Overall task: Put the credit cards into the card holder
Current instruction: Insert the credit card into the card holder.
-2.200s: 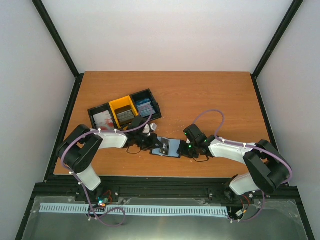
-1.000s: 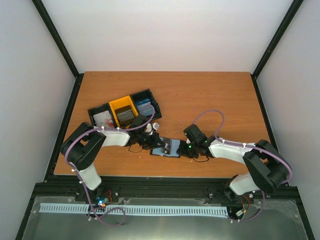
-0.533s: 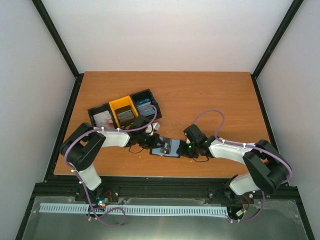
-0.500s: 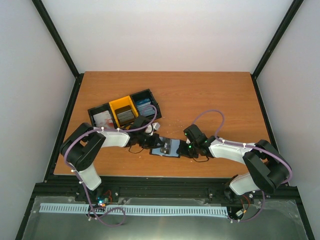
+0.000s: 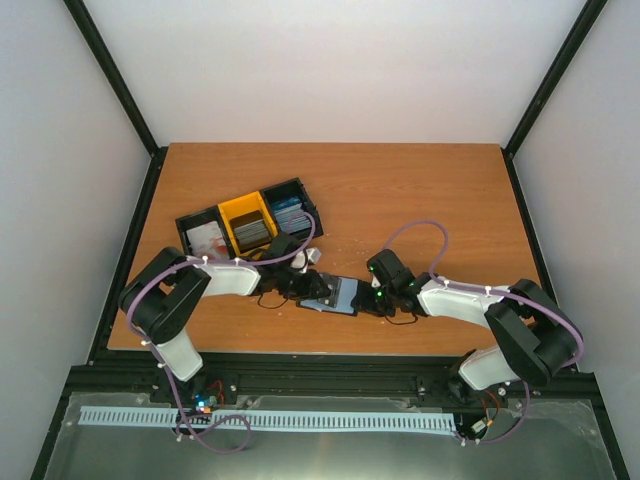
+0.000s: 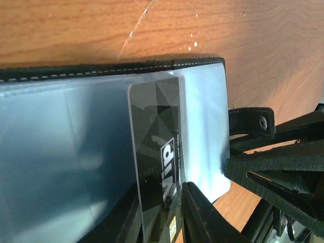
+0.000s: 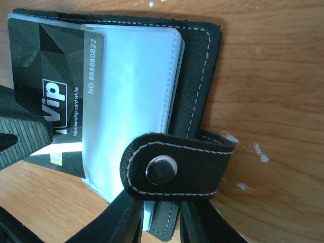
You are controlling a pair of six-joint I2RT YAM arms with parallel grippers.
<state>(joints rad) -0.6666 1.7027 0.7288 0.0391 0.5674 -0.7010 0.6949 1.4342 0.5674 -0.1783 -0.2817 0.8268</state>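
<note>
Right wrist: right hand [image 7: 162, 223] clamps card holder [image 7: 197, 76] edge; left hand [image 5: 303, 284] state unclear. Credit card [image 7: 45, 66] prob. stiff, slick; pinch exposed end.

White-and-black arms [image 5: 225, 278], purple cables [image 5: 420, 225], black right pincer [image 7: 163, 215]

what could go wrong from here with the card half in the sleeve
1. The card is only partly inside the clear sleeve; if the left end effector lets go now, it may end up sticking out.
2. Pushing on could buckle the sleeve or bend the card.
3. The right end effector pinches the wallet only at its edge by the snap tab, so a hard push might drag it loose.
</note>
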